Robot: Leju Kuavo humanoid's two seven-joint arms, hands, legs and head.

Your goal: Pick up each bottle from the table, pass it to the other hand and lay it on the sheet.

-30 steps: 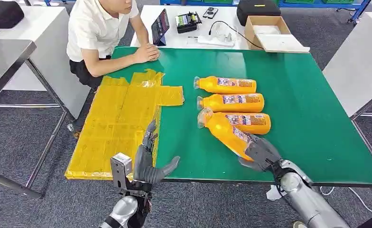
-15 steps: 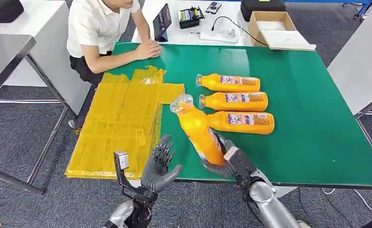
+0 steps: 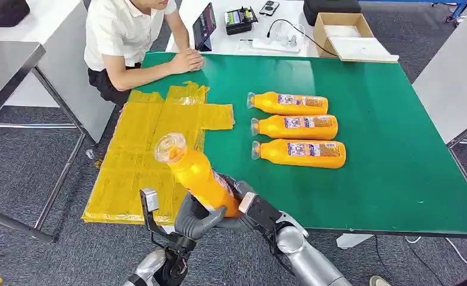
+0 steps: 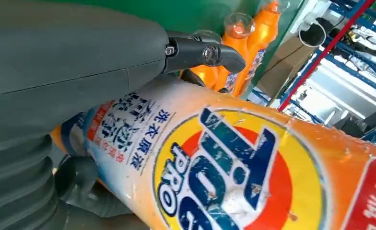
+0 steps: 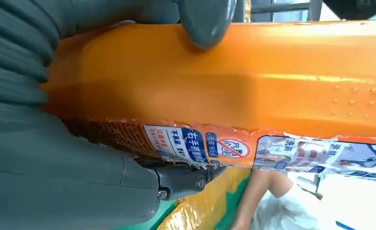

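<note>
green table (image 3: 386, 179) | bottle (image 3: 198, 176) gripped in both hands' fingers (image 3: 210, 215)

The bottle (image 3: 198, 176) held between the left hand (image 3: 196, 218) and the right hand (image 3: 243, 210) is glossy orange plastic with a clear cap; its printed label (image 4: 210, 167) is scuffed and peeling at the edges. Both hands look like matt grey plastic, with ribbed rubbery covers at the wrists. Beyond the left hand lies a crinkled, shiny yellow sheet (image 3: 142, 161). The surface (image 3: 392, 161) beyond the right hand is smooth matt green.
</note>
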